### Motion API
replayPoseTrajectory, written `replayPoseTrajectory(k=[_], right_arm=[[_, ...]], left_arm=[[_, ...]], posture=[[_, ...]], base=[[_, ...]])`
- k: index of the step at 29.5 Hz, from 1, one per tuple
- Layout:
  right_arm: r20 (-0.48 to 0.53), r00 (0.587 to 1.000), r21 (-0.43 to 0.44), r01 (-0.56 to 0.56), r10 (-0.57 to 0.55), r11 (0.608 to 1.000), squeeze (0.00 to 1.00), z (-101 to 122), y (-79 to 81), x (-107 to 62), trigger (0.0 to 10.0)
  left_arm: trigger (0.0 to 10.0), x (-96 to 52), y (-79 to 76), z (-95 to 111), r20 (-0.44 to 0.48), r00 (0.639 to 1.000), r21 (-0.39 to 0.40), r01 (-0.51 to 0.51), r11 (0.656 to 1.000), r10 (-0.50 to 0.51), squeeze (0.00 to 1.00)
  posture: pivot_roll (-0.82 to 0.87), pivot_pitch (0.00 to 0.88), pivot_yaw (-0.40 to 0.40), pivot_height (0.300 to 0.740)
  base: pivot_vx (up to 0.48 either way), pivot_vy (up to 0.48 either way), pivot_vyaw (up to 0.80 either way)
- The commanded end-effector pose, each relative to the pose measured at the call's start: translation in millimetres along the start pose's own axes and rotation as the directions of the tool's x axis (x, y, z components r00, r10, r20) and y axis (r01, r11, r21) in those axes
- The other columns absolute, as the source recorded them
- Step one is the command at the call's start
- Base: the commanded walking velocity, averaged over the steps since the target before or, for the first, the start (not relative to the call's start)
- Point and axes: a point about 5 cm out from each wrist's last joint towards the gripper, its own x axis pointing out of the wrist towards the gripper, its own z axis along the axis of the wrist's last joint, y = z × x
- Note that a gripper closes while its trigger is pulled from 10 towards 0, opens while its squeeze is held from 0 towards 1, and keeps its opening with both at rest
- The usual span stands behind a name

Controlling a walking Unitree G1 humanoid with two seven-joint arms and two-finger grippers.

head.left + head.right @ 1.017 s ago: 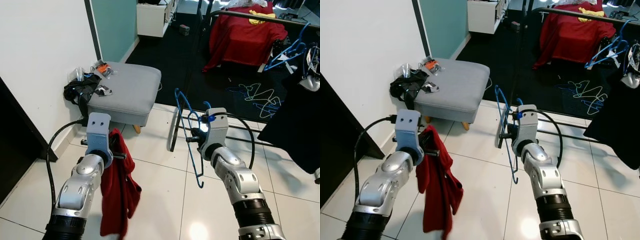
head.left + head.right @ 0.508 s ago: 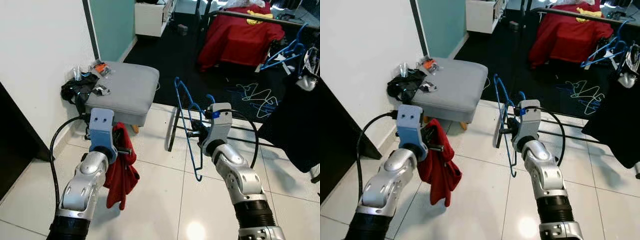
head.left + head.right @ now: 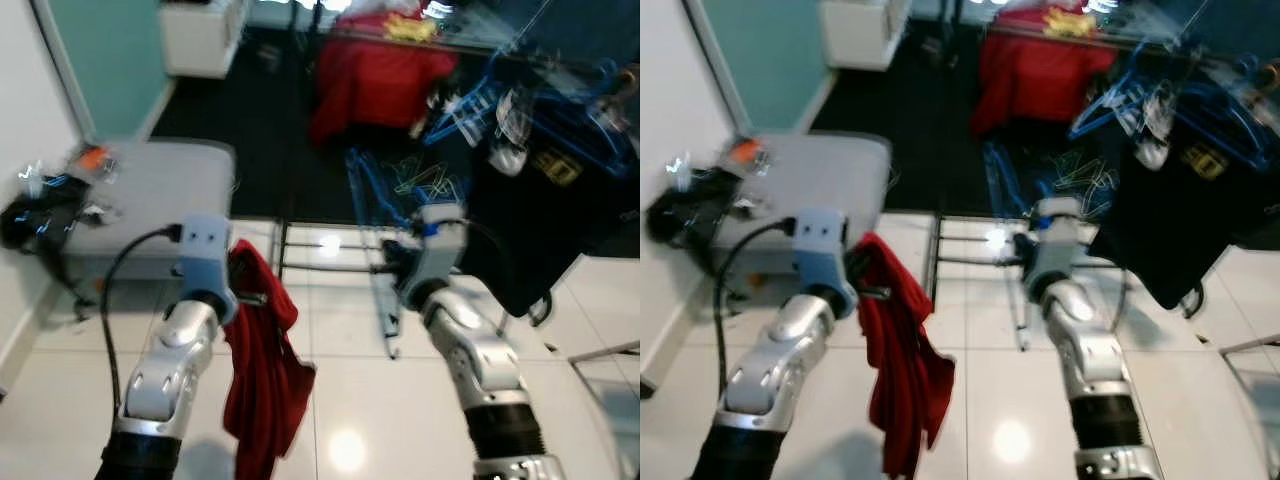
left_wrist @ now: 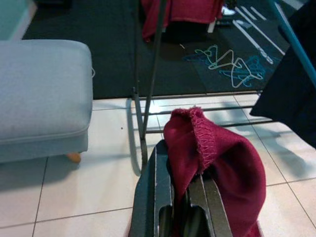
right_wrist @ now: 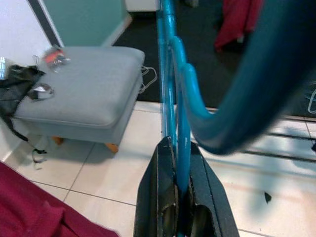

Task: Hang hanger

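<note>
My left gripper (image 3: 243,293) is shut on a dark red garment (image 3: 266,375), which hangs from the fingers down toward the white tiles. The left wrist view has the cloth (image 4: 217,155) bunched over the fingertips (image 4: 163,168). My right gripper (image 3: 397,266) is shut on a blue plastic hanger (image 3: 368,195), held upright in front of me. In the right wrist view the hanger (image 5: 170,74) runs straight up from between the fingers (image 5: 165,163). Both arms are raised at about the same height, with the hanger to the right of the garment.
A clothes rack stands ahead on the right, carrying a black garment (image 3: 540,210) and several blue hangers (image 3: 590,110); its floor bars (image 3: 330,268) cross the tiles. A grey footstool (image 3: 150,190) sits at the left. Loose hangers (image 4: 232,61) lie on dark carpet, with red cloth (image 3: 375,75) behind them.
The camera has swung to the right and the picture is blurred, so the stool sits further left and the rack nearer. The red garment hangs longer than half a second ago. Both grips are unchanged.
</note>
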Motion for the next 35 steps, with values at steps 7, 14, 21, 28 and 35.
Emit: replayPoseTrajectory(k=[7, 14, 21, 28, 35], right_arm=[[0.017, 1.0, 0.008, 0.009, -0.009, 1.0, 0.0, 2.8, -6.6, -3.0, 10.0], [0.008, 1.0, 0.018, -0.022, 0.022, 1.0, 0.0, 4.2, -2.7, -1.6, 10.0], [0.012, 1.0, 0.026, 0.0, -0.001, 1.0, 0.0, 5.5, -7.4, -3.1, 10.0], [0.034, 0.995, 0.025, 0.088, -0.089, 0.996, 0.0, 11.0, -20.1, -3.3, 10.0], [0.036, 0.993, 0.017, 0.116, -0.116, 0.993, 0.0, 14.6, -31.2, -3.7, 10.0]], left_arm=[[10.0, 1.5, -0.7, 4.0, 0.019, 1.0, 0.012, -0.01, 1.0, 0.009, 0.0], [10.0, 3.7, 3.9, 4.7, 0.019, 0.999, 0.009, -0.046, 0.999, 0.046, 0.0], [10.0, 2.0, 2.7, 2.4, 0.008, 0.999, 0.015, -0.031, 0.999, 0.031, 0.0], [10.0, 1.6, 1.8, 0.9, 0.001, 1.0, 0.019, -0.017, 1.0, 0.017, 0.0], [10.0, -4.2, -18.8, -0.6, 0.007, 0.987, 0.061, 0.163, 0.985, -0.163, 0.0]], posture=[[-0.05, 0.127, -0.041, 0.74], [-0.05, 0.127, -0.041, 0.74], [-0.05, 0.122, -0.035, 0.74], [-0.05, 0.122, -0.035, 0.74], [-0.05, 0.111, -0.032, 0.74]], base=[[0.349, 0.0, 0.0], [0.349, 0.0, 0.0], [0.346, 0.0, 0.0], [0.349, 0.0, 0.0], [0.349, 0.0, 0.0]])
